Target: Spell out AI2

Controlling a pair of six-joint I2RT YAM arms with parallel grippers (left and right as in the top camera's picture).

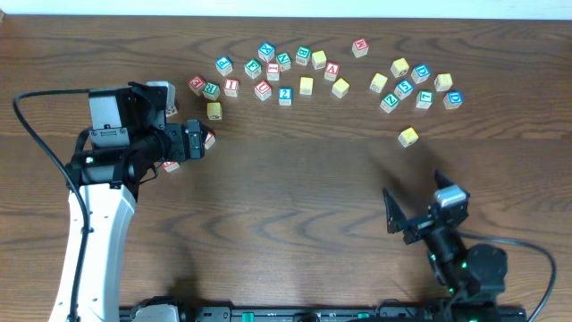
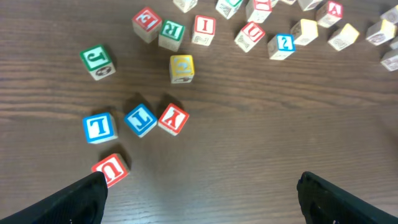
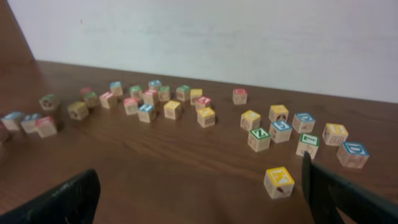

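Close under my left gripper [image 2: 199, 200], whose jaws stand wide apart and empty, lie a red U [image 2: 111, 169], a blue L [image 2: 99, 127], a blue T [image 2: 140, 119] and a red Y [image 2: 173, 119]. I want none of these, so I judge this hover is only for picking a target. Beyond the yellow cube [image 2: 181, 68] sits the I cube [image 2: 204, 27], then the 2 cube [image 2: 283, 44] to its right. The A cube [image 2: 334, 9] is farthest, hard against the view's top edge. All three lie scattered and out of order. My right gripper [image 3: 199, 199] is likewise spread and holds nothing; from its camera the far letters blur beyond reading.
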